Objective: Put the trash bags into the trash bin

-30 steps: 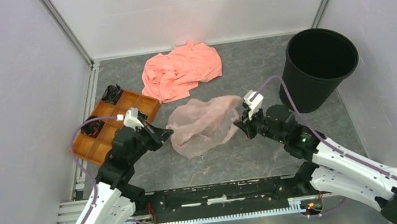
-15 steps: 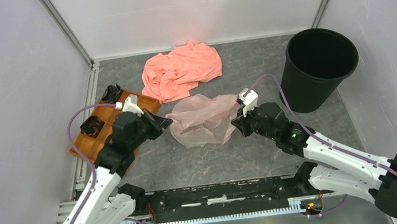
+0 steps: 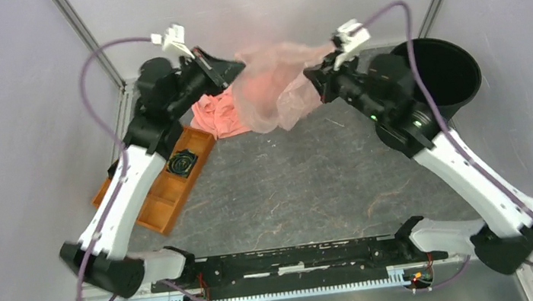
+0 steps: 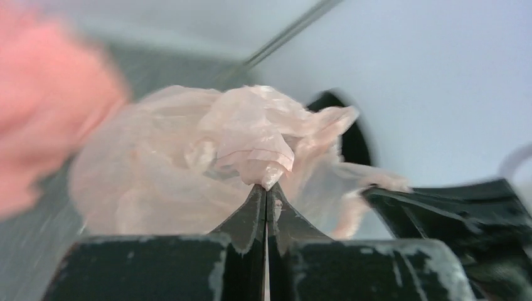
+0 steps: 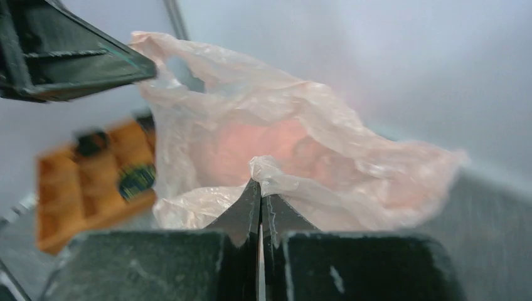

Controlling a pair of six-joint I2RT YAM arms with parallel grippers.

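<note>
The pale pink translucent trash bag (image 3: 275,86) hangs in the air, stretched between both grippers. My left gripper (image 3: 236,67) is shut on its left edge; in the left wrist view the film (image 4: 188,169) bunches at the closed tips (image 4: 266,187). My right gripper (image 3: 313,77) is shut on its right edge, the film (image 5: 313,144) pinched at the tips (image 5: 260,185). The black trash bin (image 3: 449,70) stands at the back right, partly hidden behind the right arm, just right of the lifted bag.
A salmon-orange cloth (image 3: 214,114) lies on the table below and behind the bag. An orange compartment tray (image 3: 168,189) with dark round parts sits at the left under the left arm. Walls and metal frame posts close in the back and sides.
Both arms have risen sharply and swung toward the back, lifting the trash bag off the table into the air. It now hangs high, nearer the trash bin.
</note>
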